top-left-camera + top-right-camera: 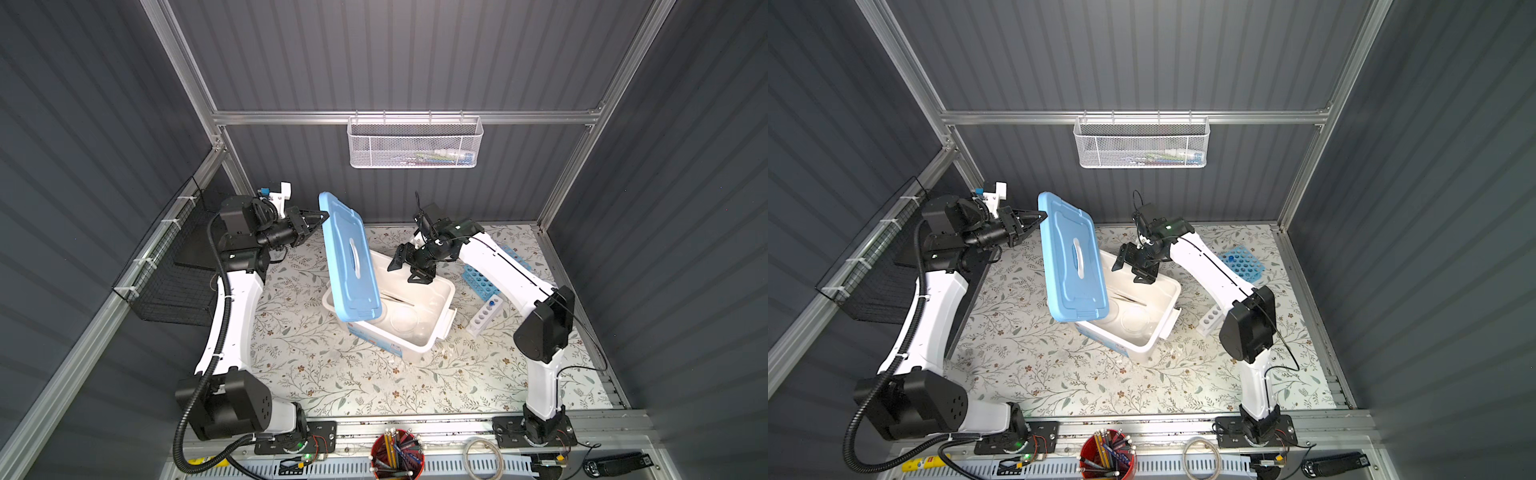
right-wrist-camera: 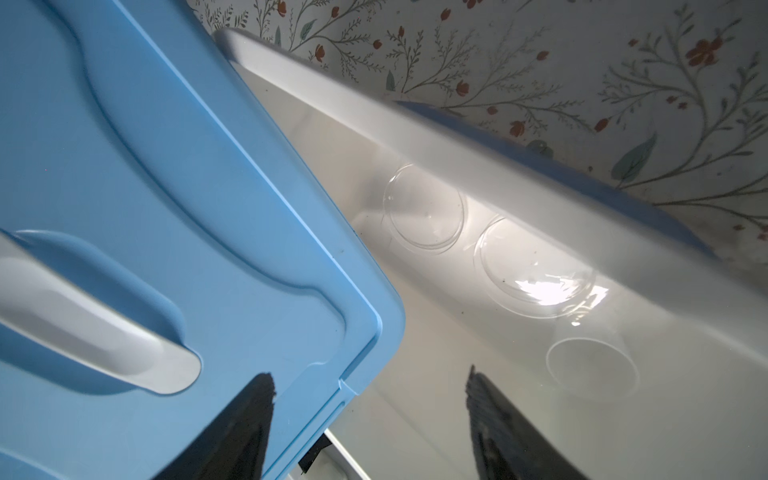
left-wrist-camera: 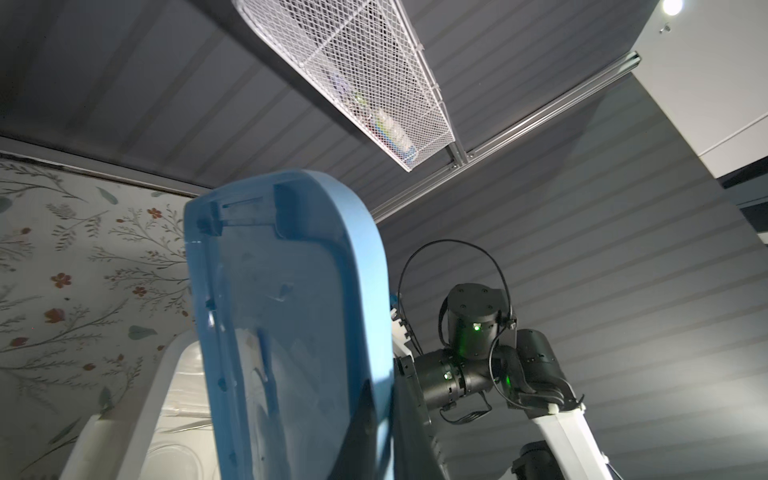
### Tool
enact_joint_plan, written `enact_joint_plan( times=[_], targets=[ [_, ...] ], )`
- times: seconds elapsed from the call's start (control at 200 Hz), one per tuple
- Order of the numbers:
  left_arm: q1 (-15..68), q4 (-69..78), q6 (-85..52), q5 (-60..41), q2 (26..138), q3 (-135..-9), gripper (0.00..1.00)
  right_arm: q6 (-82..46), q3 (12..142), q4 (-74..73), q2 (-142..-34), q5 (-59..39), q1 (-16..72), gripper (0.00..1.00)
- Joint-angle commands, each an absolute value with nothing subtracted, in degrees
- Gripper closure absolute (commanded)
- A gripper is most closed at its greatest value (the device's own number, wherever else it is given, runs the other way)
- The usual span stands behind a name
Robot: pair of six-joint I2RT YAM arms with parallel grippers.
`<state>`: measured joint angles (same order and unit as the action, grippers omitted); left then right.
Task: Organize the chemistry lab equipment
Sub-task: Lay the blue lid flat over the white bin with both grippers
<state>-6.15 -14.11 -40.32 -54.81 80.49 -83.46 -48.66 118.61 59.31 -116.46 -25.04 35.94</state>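
A white box (image 1: 444, 309) stands mid-table with a blue lid (image 1: 351, 257) tilted over its left side, low end on the box's front rim. My left gripper (image 1: 323, 216) is shut on the lid's raised far corner; the left wrist view shows its fingers either side of the rim (image 3: 382, 386). My right gripper (image 1: 409, 266) hangs open above the box's far end, empty, beside the lid (image 2: 166, 166). Inside the box lie two clear round dishes (image 2: 424, 208) (image 2: 536, 266), a small glass vessel (image 2: 590, 370) and thin dark tweezers (image 1: 395, 297).
A blue tube rack (image 1: 494, 274) and a white rack (image 1: 484, 316) holding a blue-capped test tube (image 1: 491, 304) stand right of the box. A white mesh basket (image 1: 415, 143) hangs on the back wall. A black wire basket (image 1: 174, 282) is at left, a red pencil cup (image 1: 397, 455) in front.
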Motion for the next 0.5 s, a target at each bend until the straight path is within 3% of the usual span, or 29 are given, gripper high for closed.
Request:
enact_joint_plan(
  times=[0.0,0.345,0.49],
  targets=[
    [-6.75,-28.44,-31.44,-48.14,80.86,-82.47,0.86,-44.54,121.05,65.86,-118.31,-22.94,36.31,0.26],
    [-6.77,-36.45,-25.44,-44.10,79.24,-79.23,0.84,-42.57,122.26,68.11,-120.50,-22.61,35.86,0.26],
    [-6.77,-39.89,-22.24,-41.49,79.45,-77.86,0.77,-41.60,123.42,70.12,-120.58,-21.01,35.84,0.26]
  ],
)
